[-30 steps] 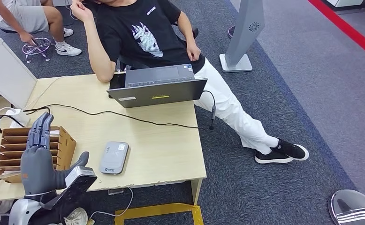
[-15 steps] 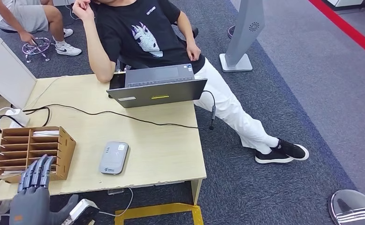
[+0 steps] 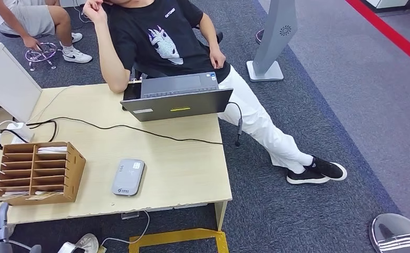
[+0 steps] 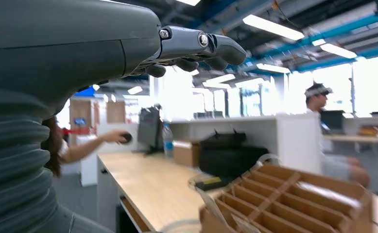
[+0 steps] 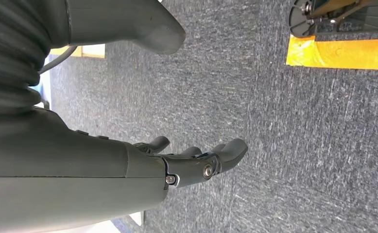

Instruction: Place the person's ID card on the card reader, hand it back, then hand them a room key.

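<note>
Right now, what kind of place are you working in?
Probably an open-plan office or lab set up as a mock check-in desk. A wooden table holds a card reader, a wooden rack of card slots and an open laptop, with grey carpet underfoot and more desks behind.
</note>
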`<state>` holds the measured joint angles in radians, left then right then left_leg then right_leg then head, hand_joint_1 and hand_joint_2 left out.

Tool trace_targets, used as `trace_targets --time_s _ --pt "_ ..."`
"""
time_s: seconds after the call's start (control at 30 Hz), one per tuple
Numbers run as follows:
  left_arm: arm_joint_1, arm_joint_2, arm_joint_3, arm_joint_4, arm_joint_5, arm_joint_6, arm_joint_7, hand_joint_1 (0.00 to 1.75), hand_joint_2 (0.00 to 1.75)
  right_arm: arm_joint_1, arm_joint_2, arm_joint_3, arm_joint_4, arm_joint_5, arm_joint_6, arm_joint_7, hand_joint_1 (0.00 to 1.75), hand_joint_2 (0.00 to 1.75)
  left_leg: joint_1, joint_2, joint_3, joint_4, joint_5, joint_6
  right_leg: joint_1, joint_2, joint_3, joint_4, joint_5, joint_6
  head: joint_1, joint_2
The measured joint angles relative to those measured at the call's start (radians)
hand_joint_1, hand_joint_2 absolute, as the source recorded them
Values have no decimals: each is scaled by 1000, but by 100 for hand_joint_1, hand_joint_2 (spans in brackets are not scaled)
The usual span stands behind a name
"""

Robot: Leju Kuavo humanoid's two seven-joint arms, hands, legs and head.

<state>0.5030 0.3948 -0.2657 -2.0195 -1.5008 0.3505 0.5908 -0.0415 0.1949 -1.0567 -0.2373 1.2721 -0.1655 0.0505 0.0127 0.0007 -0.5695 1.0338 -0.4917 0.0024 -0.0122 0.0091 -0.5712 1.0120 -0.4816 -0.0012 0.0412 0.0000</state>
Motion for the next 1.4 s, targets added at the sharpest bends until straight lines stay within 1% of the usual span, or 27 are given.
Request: trace_targets --time_s 0.07,0.1,0.27,0.33,0.53,0.67,0.77,0.9,1.07,1.2,1.3,1.37,1.4 --pt "13 -26 71 0 -31 22 -14 0 175 0 1 0 0 14 -4 0 0 175 0 0 0 0 0 0 0 0 0 0 0 0 0 0" --pt "17 -47 117 0 -34 35 -42 0 175 0 1 0 0 21 -7 1 0 175 0 0 0 0 0 0 0 0 0 0 0 0 0 0" --pt "12 -190 362 20 -31 75 -279 0 175 -2 1 0 1 45 -13 5 0 175 0 0 0 0 0 0 0 0 0 0 0 0 0 0" --pt "0 -242 445 34 -29 75 -346 0 175 -3 1 0 1 51 -13 5 0 175 0 0 0 0 0 0 0 0 0 0 0 0 -1 0" --pt "-61 -355 653 109 -19 95 -478 0 175 -5 1 4 2 70 -16 4 0 175 0 0 0 0 0 0 0 0 1 0 0 0 0 0" --pt "-114 -409 775 181 -1 123 -554 0 175 -6 1 10 2 82 -20 5 0 175 0 0 0 0 0 0 0 -1 1 0 0 0 0 0" --pt "-140 -434 834 221 3 134 -583 0 175 -7 1 15 2 84 -26 5 0 175 0 0 1 0 0 0 0 -1 1 0 0 0 0 0" --pt "-174 -455 897 266 5 148 -617 0 175 -9 1 22 2 92 -32 5 0 175 0 -1 0 0 0 0 0 -1 1 0 0 0 0 0" --pt "-199 -469 942 307 4 153 -628 0 175 -10 1 28 3 95 -33 5 0 175 0 -1 0 0 0 0 0 -1 1 0 0 0 0 0" --pt "-225 -475 964 341 20 166 -655 0 175 -11 0 32 4 101 -35 5 0 175 0 -1 1 0 0 0 0 -1 1 0 0 0 0 0" --pt "-258 -475 963 376 57 186 -671 0 175 -12 0 37 4 107 -41 5 0 175 0 -2 1 0 1 0 0 -3 1 0 0 0 0 0" --pt "-280 -472 937 401 87 200 -650 0 175 -13 0 39 5 109 -45 5 0 175 0 -2 2 0 1 0 0 -3 1 0 0 0 0 0" --pt "-289 -469 912 413 102 207 -627 0 175 -14 0 40 6 108 -47 5 0 175 0 -2 2 0 1 0 0 -3 1 0 0 0 0 0"
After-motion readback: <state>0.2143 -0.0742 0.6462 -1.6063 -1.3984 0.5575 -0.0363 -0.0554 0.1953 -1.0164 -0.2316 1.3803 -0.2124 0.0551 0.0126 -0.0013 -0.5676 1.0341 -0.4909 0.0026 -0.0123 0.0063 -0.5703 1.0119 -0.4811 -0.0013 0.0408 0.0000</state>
